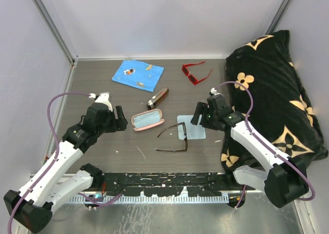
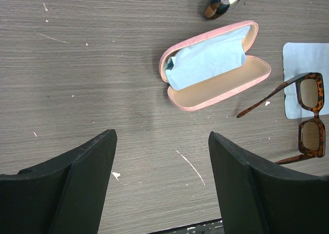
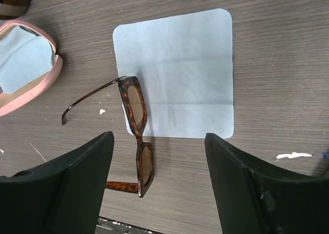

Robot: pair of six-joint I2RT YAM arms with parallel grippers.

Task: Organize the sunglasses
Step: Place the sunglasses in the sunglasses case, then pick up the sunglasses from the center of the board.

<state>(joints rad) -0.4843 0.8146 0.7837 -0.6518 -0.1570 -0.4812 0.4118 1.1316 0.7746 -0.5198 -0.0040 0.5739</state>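
Observation:
The dark brown sunglasses [image 1: 176, 139] lie unfolded on the table at centre front, one lens on a pale blue cloth [image 1: 190, 126]. They also show in the right wrist view [image 3: 134, 126] and in the left wrist view [image 2: 308, 115]. The red sunglasses [image 1: 196, 73] lie at the back, left of the cushion. My left gripper [image 1: 121, 119] is open and empty, left of the open pink case [image 1: 147, 120]. My right gripper [image 1: 198, 115] is open and empty above the cloth, just right of the brown sunglasses.
A slim brown-and-black case [image 1: 158, 97] lies behind the pink case. A blue patterned cloth [image 1: 138, 72] lies at the back left. A black flowered cushion [image 1: 275, 90] fills the right side. The pink case [image 2: 213, 64] holds a pale blue cloth inside.

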